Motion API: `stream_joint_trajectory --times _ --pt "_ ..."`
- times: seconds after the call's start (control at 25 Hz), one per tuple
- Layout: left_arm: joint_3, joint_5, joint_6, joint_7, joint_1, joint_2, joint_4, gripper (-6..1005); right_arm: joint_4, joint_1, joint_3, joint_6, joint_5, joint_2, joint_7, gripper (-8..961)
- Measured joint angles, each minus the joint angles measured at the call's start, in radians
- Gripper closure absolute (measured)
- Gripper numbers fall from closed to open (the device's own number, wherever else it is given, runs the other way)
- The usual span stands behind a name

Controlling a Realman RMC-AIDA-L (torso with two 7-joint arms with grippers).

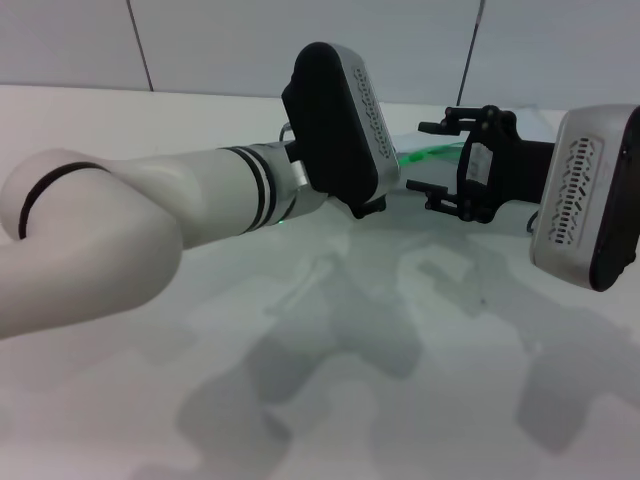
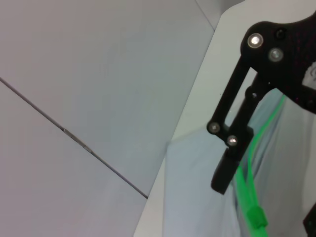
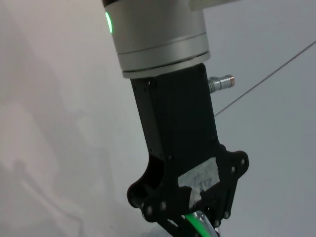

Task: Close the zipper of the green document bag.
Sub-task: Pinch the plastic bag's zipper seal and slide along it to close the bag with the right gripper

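1. Counter: pale and broad. The bag's green edge is held up above its far side, between the two grippers.
2. Left arm: a thick white limb reaching towards the bag.
3. Green document bag: a flat, translucent grey-blue pouch held up at its green edge by the left gripper. The head view shows a green sliver of it between the two grippers and some pale film behind the right one.
4. Right gripper: over the bag's green edge. Its fingers are spread wide and hold nothing. Judged from the left wrist view, one dark finger stands just beside the strip, and whether it touches cannot be told.
5. Left gripper: also at the bag's green edge, with the strip showing at its tip. It most likely grips the strip.
6. Zipper: a bright green strip along one bag edge. Its two tracks part beyond the slider, so that stretch reads as unclosed.
7. Slider: a tiny green block on the strip, near the dark finger.

Hazards, as judged:
- The slider is small and the open fingers are wide, so a closing pinch may miss it and catch only the thin strip or film.
- If the bag is not held fast, a pull along the zip would drag the light pouch along instead of running the slider.
- The two grippers are crowded at one edge and may knock each other.
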Motion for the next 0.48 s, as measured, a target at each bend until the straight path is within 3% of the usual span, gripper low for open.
stream_joint_trajectory --times 0.48 --pt "-0.001 0.000 0.011 0.004 0.002 0.001 0.015 944 0.004 -0.001 -0.045 0.085 0.006 0.001 0.000 468"
